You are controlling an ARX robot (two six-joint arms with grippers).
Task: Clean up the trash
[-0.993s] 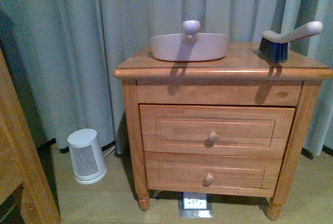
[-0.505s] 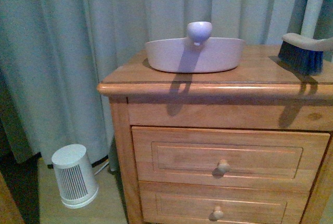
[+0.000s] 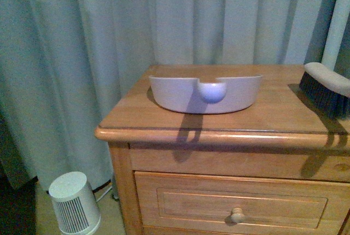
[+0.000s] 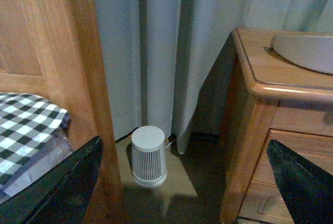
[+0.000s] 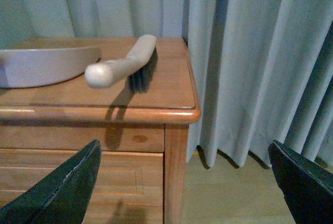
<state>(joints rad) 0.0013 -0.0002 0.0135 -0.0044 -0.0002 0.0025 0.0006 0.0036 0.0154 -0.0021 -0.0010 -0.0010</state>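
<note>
Wooden nightstand (image 3: 136,109) top: dustpan (image 3: 205,94) near front edge, brush (image 3: 328,90) at right edge. Left gripper (image 4: 177,182), right gripper (image 5: 179,182) spread wide, empty.

the arms show only through their own wrist cameras. the left gripper (image 4: 183,143) has its jaws spread wide, and its two dark, wedge-shaped fingers (image 4: 60,185) are well apart, with the tips level with each other. the right gripper (image 5: 183,145) is posed the same way, its fingers (image 5: 304,182) equally far apart, tips level and gripping nothing.
</note>
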